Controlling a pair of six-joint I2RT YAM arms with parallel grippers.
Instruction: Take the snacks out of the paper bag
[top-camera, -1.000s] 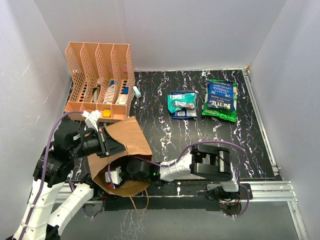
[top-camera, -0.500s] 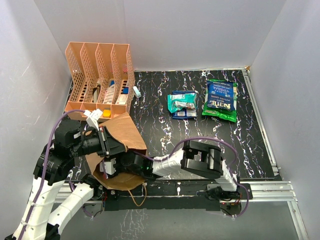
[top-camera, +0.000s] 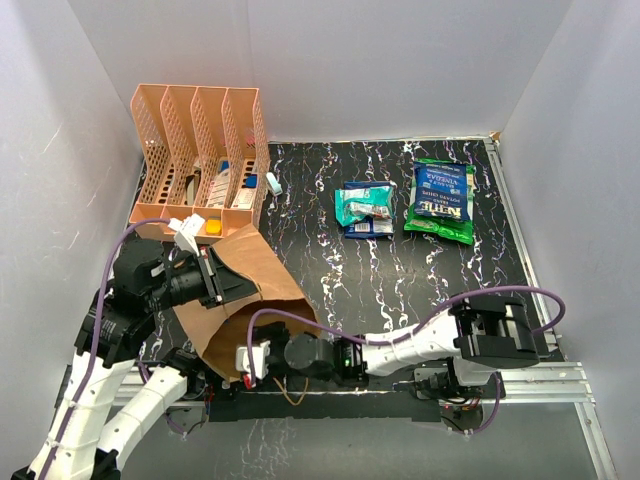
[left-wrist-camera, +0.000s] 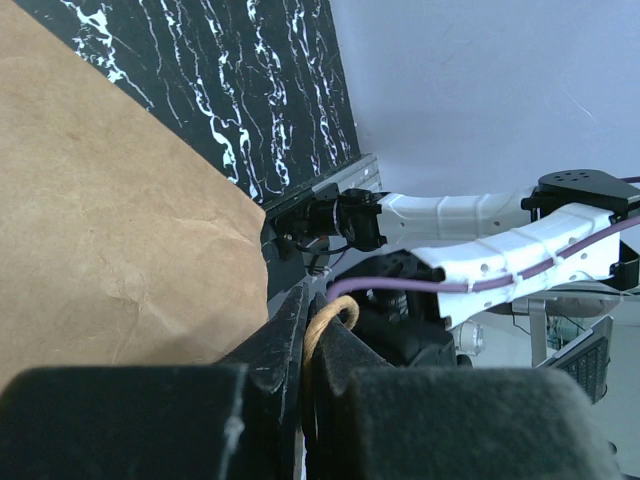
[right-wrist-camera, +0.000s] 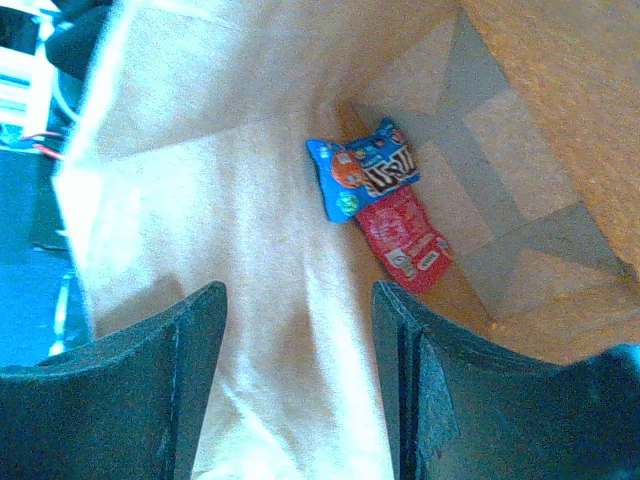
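Observation:
The brown paper bag (top-camera: 250, 290) lies at the near left, its mouth toward the near edge. My left gripper (top-camera: 213, 281) is shut on its twisted paper handle (left-wrist-camera: 326, 322), beside the bag's side (left-wrist-camera: 110, 230). My right gripper (top-camera: 250, 358) is open at the bag's mouth and looks inside. A blue packet (right-wrist-camera: 365, 178) and a red packet (right-wrist-camera: 408, 240) lie at the bag's bottom, ahead of the open right gripper (right-wrist-camera: 298, 310), which touches neither. A green bag (top-camera: 440, 202) and teal and dark blue packets (top-camera: 363, 208) lie on the table at the far right.
An orange perforated file organizer (top-camera: 200, 160) with stationery stands at the far left, just behind the bag. A small white item (top-camera: 273, 183) lies beside it. White walls close in the table. The right arm stretches along the near edge.

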